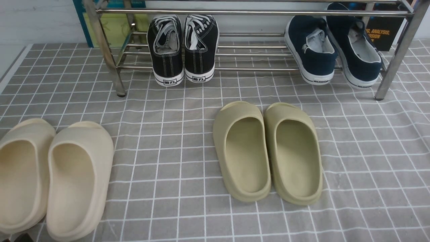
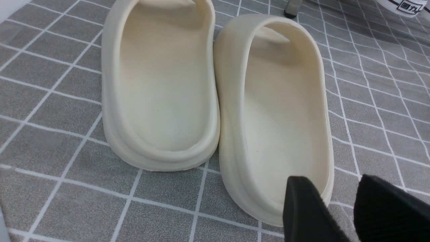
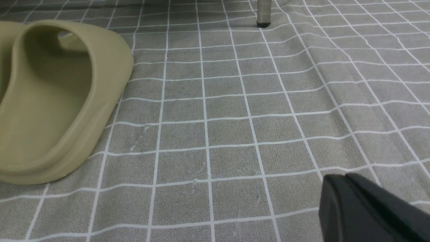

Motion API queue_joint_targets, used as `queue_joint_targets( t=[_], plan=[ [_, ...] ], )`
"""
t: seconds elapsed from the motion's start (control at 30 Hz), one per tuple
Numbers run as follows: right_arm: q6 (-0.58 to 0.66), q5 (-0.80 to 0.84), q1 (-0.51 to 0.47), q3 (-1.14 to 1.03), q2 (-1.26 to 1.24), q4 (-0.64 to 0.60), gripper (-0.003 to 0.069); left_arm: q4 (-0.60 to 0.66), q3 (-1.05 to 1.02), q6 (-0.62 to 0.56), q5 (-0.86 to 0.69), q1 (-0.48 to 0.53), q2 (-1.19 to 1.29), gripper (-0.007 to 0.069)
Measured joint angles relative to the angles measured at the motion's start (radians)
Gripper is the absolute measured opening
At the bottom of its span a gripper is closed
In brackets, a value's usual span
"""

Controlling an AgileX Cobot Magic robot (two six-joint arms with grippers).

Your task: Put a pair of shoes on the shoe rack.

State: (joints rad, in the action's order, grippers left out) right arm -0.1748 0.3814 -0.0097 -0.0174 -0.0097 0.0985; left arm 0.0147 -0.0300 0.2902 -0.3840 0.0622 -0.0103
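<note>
Two dark navy slip-on shoes [image 1: 310,50] [image 1: 357,47] with white soles rest on the lower bars of the steel shoe rack [image 1: 255,12], at its right end, heels toward me. Of my arms, only the left gripper's tip shows in the front view. In the left wrist view my left gripper [image 2: 336,191] is open and empty, just above the heel rim of a cream foam slide [image 2: 278,114]. In the right wrist view my right gripper [image 3: 346,183] is shut and empty, low over the grey checked cloth [image 3: 235,134].
Black lace-up sneakers [image 1: 183,47] sit on the rack's left part. Cream slides [image 1: 53,174] lie at the front left, olive slides [image 1: 267,149] in the middle; one olive slide [image 3: 57,97] shows in the right wrist view. A rack leg [image 3: 263,13] stands far ahead.
</note>
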Motion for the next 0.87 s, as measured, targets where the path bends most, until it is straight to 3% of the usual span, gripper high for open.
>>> queue_joint_targets(
  t=[0.87],
  plan=[
    [0.000, 0.000, 0.000, 0.000, 0.000, 0.001, 0.0038, 0.000, 0.000, 0.000, 0.000, 0.000, 0.000, 0.0239]
  ],
)
